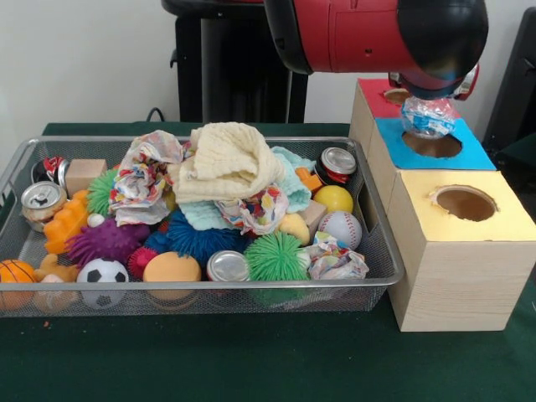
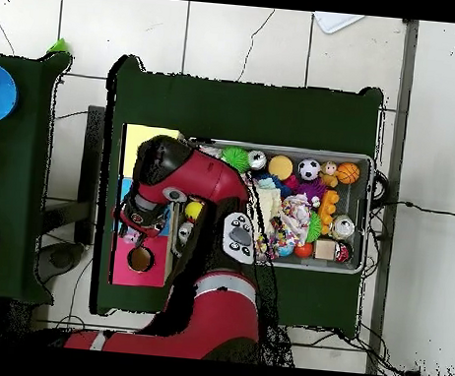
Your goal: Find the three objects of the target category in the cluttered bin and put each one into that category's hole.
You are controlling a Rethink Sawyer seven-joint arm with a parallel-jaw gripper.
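While it hangs over the blue box's hole, crinkly clear plastic container (bluish glint), pinched by the gripper.

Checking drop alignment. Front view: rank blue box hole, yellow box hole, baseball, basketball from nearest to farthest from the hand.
1. Blue box hole: directly under the hand.
2. Yellow box hole: next box toward the camera.
3. Baseball: bin's right end.
4. Basketball: bin's near-left corner.

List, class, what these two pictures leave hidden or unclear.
- Gripper: in the front view the arm's black end covers it; only the crinkly plastic container shows below, over the blue-topped box's hole.
- Blue-topped box, overhead view: covered by the arm.
- Bin bottom: buried under toys and cloths.
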